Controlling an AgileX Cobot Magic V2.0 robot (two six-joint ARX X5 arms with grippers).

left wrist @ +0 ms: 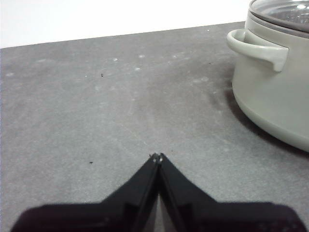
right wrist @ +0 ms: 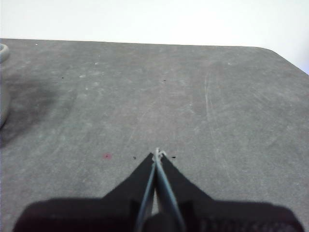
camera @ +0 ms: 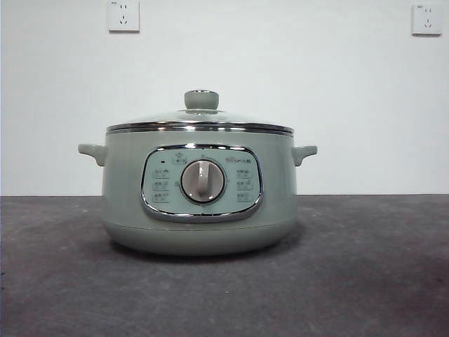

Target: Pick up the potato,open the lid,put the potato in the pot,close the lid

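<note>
The pale green pot (camera: pixel 200 189) stands in the middle of the front view, panel and silver dial facing me. The glass lid (camera: pixel 200 119) with its green knob rests shut on the pot's rim. The potato is out of view in every frame. My left gripper (left wrist: pixel 157 156) is shut with nothing in it, hovering over bare table beside the pot (left wrist: pixel 275 82), whose side handle and lid edge (left wrist: pixel 285 12) show nearby. My right gripper (right wrist: pixel 157 153) is shut and empty over the table on the pot's other side; only a sliver of the pot (right wrist: pixel 3 92) shows there.
The dark grey table (camera: pixel 365 281) stretches around the pot. A white wall with two sockets (camera: pixel 123 15) stands behind it. The table's far rounded corner (right wrist: pixel 275 50) shows in the right wrist view.
</note>
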